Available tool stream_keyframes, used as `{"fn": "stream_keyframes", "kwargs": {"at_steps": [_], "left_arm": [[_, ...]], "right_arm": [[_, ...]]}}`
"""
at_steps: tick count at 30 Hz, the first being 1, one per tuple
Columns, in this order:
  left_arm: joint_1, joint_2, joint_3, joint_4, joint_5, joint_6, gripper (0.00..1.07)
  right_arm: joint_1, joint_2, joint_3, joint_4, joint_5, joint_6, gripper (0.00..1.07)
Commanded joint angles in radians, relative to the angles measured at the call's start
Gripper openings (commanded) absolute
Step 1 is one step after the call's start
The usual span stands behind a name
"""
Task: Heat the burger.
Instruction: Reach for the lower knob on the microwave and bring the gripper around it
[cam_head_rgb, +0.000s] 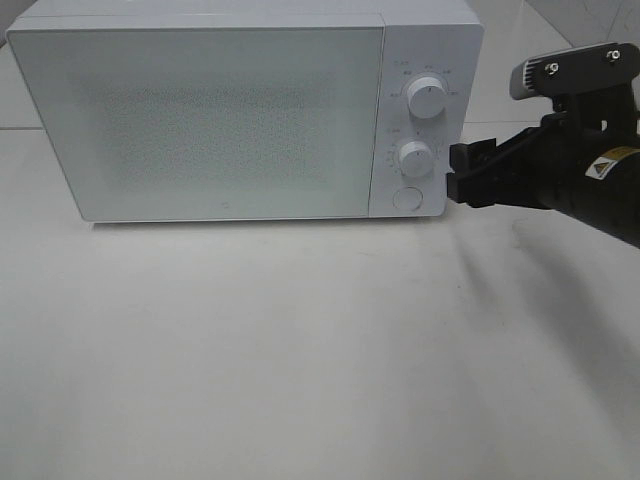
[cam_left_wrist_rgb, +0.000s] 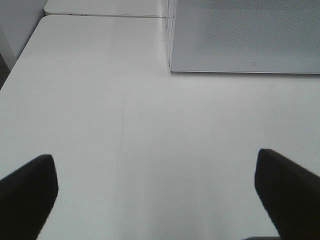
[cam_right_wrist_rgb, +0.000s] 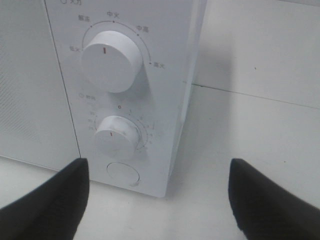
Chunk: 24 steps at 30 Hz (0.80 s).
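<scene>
Two wide, empty hands are seen (burger unseen): left hand (cam_left_wrist_rgb: 156, 197) over desk (cam_left_wrist_rgb: 100, 125), right hand (cam_head_rgb: 460, 176) placed by microwave (cam_head_rgb: 200, 110) dials (cam_right_wrist_rgb: 115, 136), likely for turning.

table (cam_head_rgb: 300, 380): white, matte | behind: pale seamed surface (cam_head_rgb: 500, 90) | light: soft

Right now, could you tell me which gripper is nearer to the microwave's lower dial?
The right. The right gripper sits just beside the lower dial; the left gripper hovers over the table before the door.
</scene>
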Motion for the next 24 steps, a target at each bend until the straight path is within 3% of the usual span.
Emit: {"fn": "stream_keyframes", "kwargs": {"at_steps": [1,6,15,24], "left_arm": [[0.0,-0.017,0.004,-0.006,-0.013,-0.004,1.0],[0.0,-0.017,0.004,-0.006,-0.013,-0.004,1.0],[0.0,-0.017,0.004,-0.006,-0.013,-0.004,1.0],[0.0,-0.017,0.004,-0.006,-0.013,-0.004,1.0]], "right_arm": [[0.047,0.027,0.002,0.082,-0.089,-0.063,0.75],[0.153,0.109,0.002,0.26,-0.249,-0.094,0.75],[0.28,0.217,0.001,0.382,-0.398,-0.079,0.75],[0.342,0.281,-0.004,0.486,-0.502,-0.078,0.75]]}}
